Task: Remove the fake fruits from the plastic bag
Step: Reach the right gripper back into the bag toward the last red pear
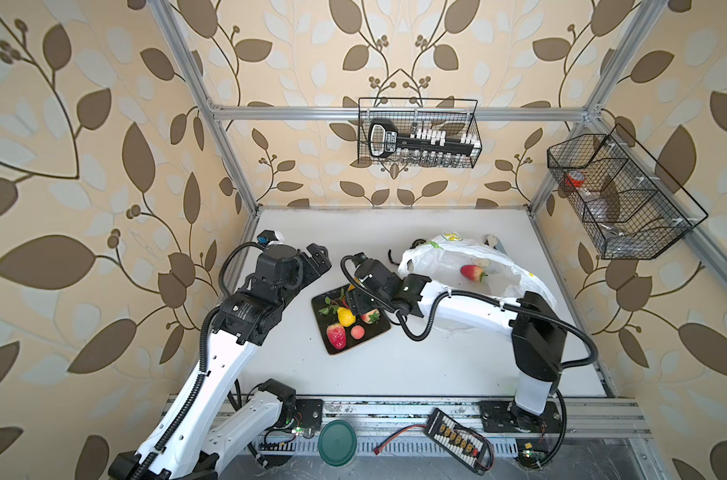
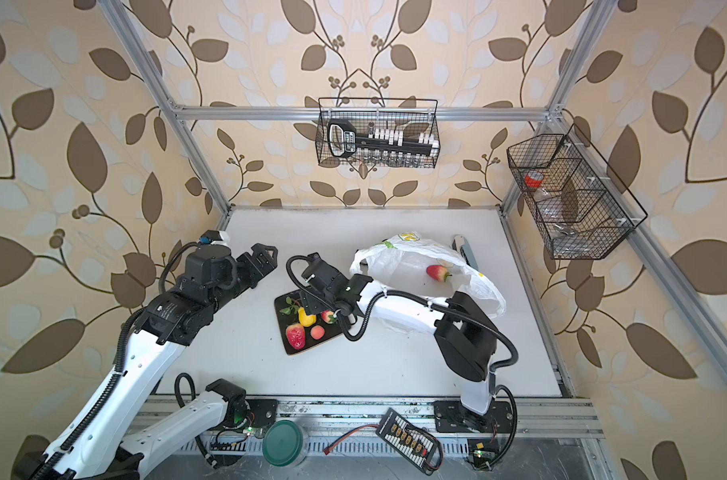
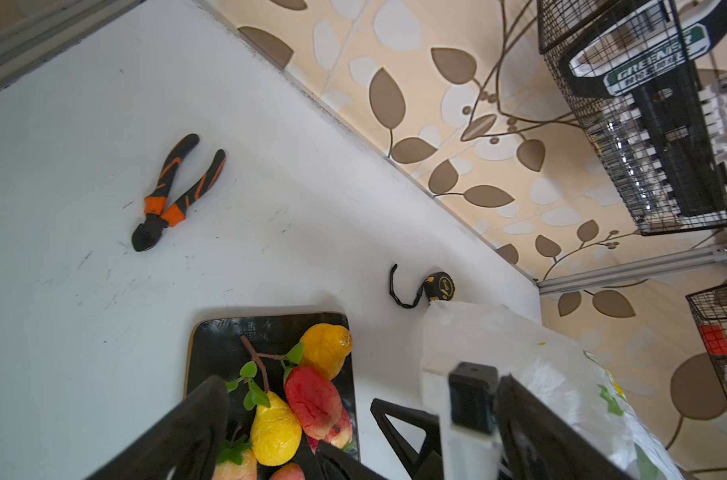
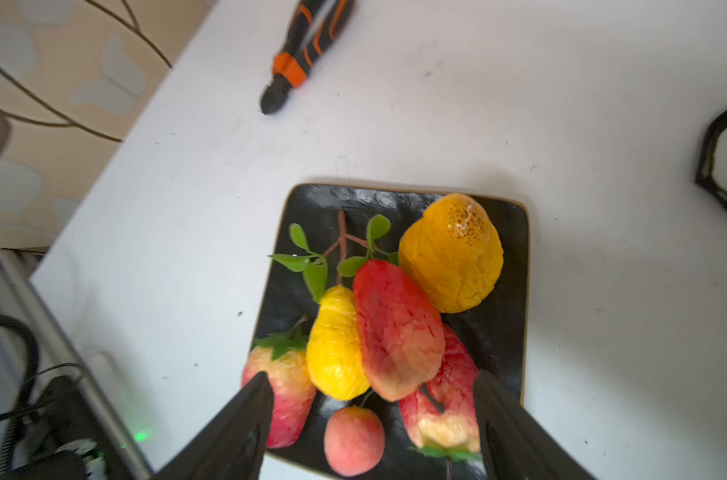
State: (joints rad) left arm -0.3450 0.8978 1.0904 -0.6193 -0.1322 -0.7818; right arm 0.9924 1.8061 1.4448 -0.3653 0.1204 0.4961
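With jaws apart and empty, the right gripper should rise straight off the plate without nudging the piled fruits.

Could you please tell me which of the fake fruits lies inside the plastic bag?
The lone red strawberry in the bag; the others lie on the black tray.

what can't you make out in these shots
pliers: in both top views hidden under the left arm; the right wrist view cuts off their handles.
plastic bag interior: in both top views crumpled folds hide anything beyond the strawberry.
tape measure: half behind the bag in top views.
wall basket contents: too small in top views.
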